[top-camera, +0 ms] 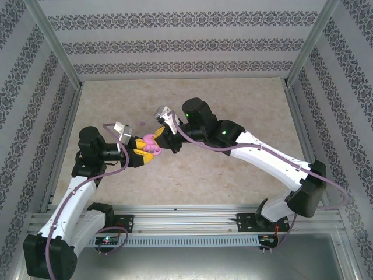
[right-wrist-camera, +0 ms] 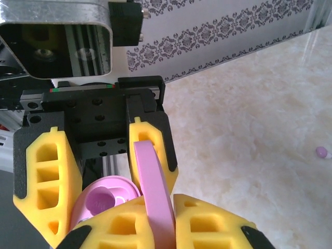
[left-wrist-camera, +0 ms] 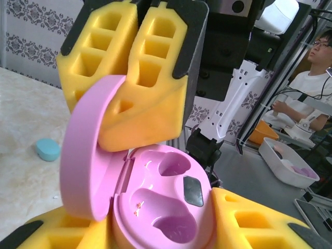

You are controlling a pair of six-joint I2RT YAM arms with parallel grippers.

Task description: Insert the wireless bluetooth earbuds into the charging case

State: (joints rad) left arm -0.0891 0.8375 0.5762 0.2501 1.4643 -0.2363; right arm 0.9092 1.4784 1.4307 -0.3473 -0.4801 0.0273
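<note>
Gripping the pink charging case by its base, the left tool is partly closed, with one yellow foam finger on each side of the case. The case is held up off the tabletop. Its lid is hinged open and stands up at the case's left in the left wrist view. Both wells in the base look empty, with a small dark patch between them. The right tool is nearly closed, fingers slightly apart, its tips against the lid's upper edge. In the right wrist view the lid's rim runs between those fingers, pinched by them. One pink-purple earbud lies loose on the tabletop, well apart from the case and beyond both tools in the top view. A light blue oval case lies on the tabletop, apart from the pink one.
</note>
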